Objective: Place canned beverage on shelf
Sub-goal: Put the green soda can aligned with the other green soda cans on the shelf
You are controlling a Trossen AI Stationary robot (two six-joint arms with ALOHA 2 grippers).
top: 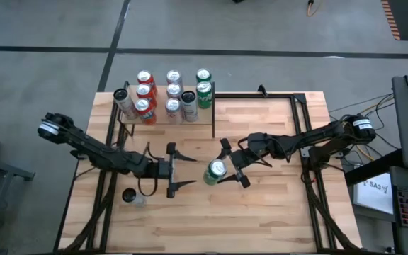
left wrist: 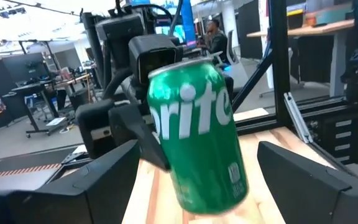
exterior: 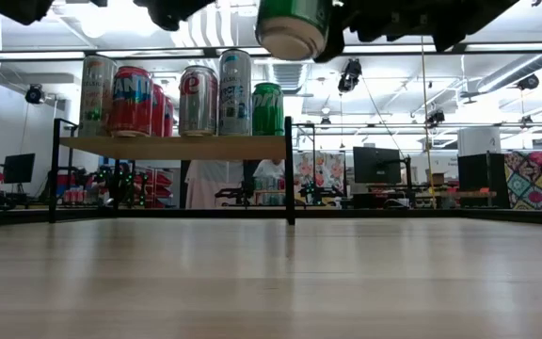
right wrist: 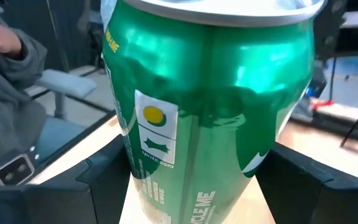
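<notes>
The green can [top: 216, 171] sits clamped between the two fingers of my right pincer [top: 233, 164], lifted clear of the worktop [top: 275, 205]; from table height its pale bottom [exterior: 293, 28] hangs high in the air, above the level of the cans on the shelf. In my right wrist view the can [right wrist: 210, 106] fills nearly everything, upright between my dark fingers [right wrist: 98, 183], which press on either side of it. From above it lies near the middle of the worktop, in front of the shelf [top: 165, 113] and a little toward its right end. That shelf, a small light board on thin black posts at the back left of the worktop, carries a cluster of upright cans [top: 168, 92]: red, silver, green and two dark-topped. My left pincer [top: 171, 170] faces the held can from the other side, close beside it but apart, its fingers spread wide with nothing between them; through its wrist camera the can [left wrist: 197, 130] stands just ahead of them. A small clear, dark-topped object [top: 131, 196] rests near the worktop's front left.
</notes>
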